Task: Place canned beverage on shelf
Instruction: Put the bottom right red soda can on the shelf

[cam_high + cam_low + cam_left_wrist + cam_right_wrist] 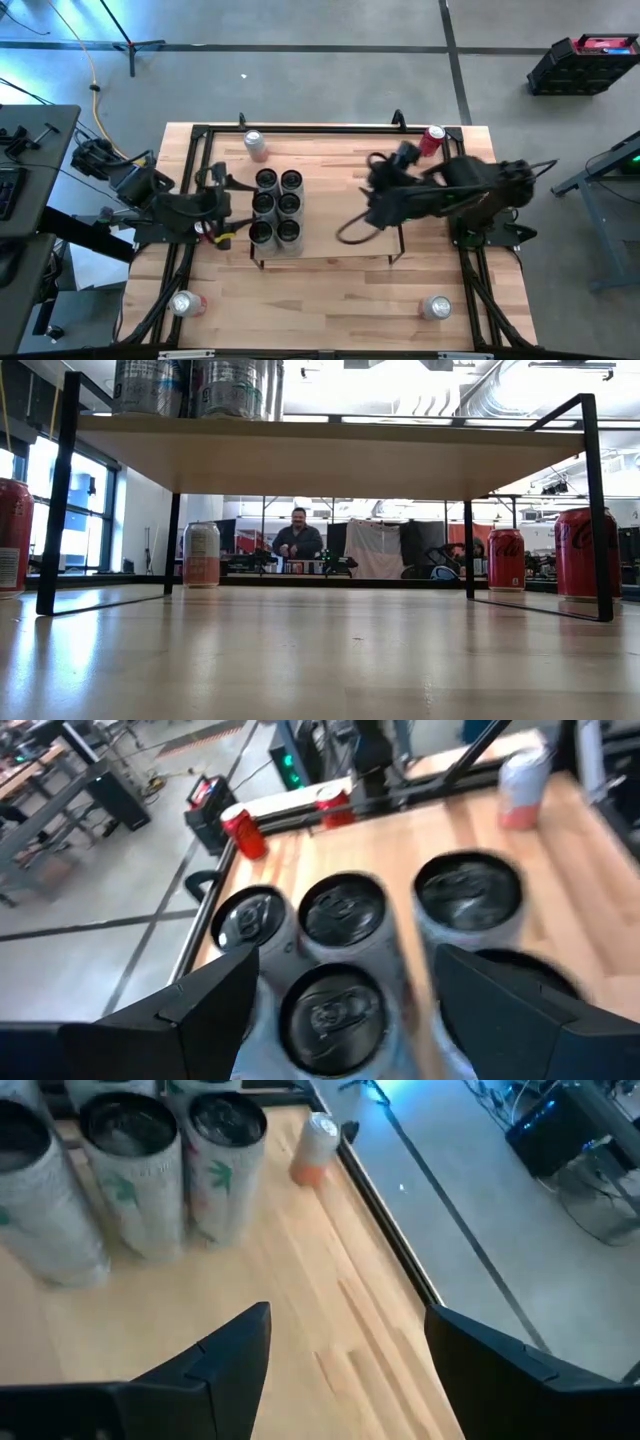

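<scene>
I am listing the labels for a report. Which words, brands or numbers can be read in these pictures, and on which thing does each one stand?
"Coca-Cola", in script, only partly legible: on the red can at the right of the low view.
Red can beside it: script, too small to read.
White and orange can: print too blurred to read.
Grey cans on the shelf: leaf pattern, no readable words.
Nothing else can be read.

Overhead camera faces down at a slant; low camera looks level beneath the shelf; both wrist cameras share its cans.

Shelf overhead, silver cans on top; red can beyond, person behind.
</scene>
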